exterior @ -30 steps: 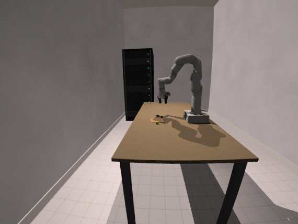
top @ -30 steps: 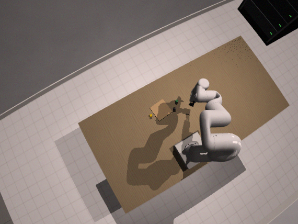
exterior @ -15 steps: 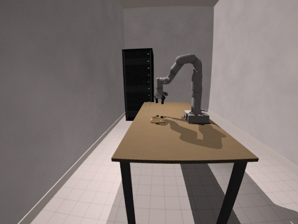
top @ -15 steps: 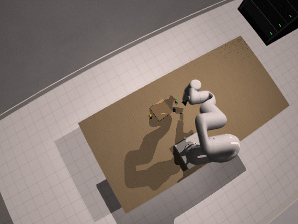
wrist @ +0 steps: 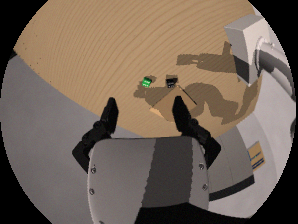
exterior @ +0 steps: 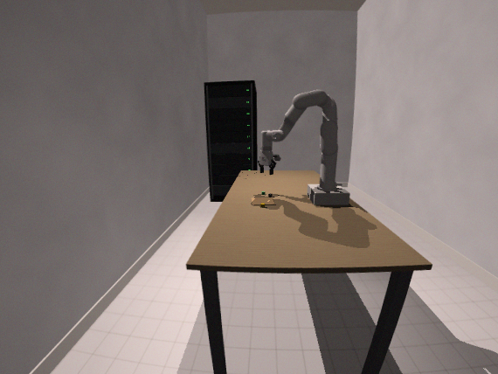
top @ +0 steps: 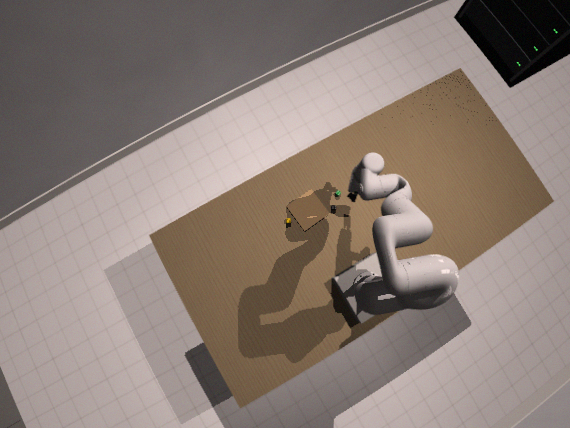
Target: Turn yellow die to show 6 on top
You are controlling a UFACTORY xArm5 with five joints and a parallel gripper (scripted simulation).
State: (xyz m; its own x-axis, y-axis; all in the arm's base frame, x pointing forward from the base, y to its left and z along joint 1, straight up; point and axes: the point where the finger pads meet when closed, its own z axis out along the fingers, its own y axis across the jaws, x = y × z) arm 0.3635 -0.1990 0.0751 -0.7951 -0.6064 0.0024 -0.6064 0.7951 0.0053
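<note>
The small yellow die (top: 288, 221) lies on the table at the left edge of the tan mat (top: 309, 210), beside it rather than on it; it is too small to read its top face. It also shows in the exterior view (exterior: 262, 204), at the near edge of the mat (exterior: 263, 200). My gripper (exterior: 266, 168) is open and empty, high above the table, beyond the mat's far side. In the wrist view the fingers stand wide apart and the right finger hides part of the mat (wrist: 170, 104). The yellow die is not in the wrist view.
A green die (top: 338, 193) and a black die (top: 333, 208) lie on the table just off the mat's right side, apart from each other; both show in the wrist view (wrist: 147, 83) (wrist: 172, 80). The arm's base block (exterior: 328, 194) stands to the right. A black rack (exterior: 230, 140) stands behind the table.
</note>
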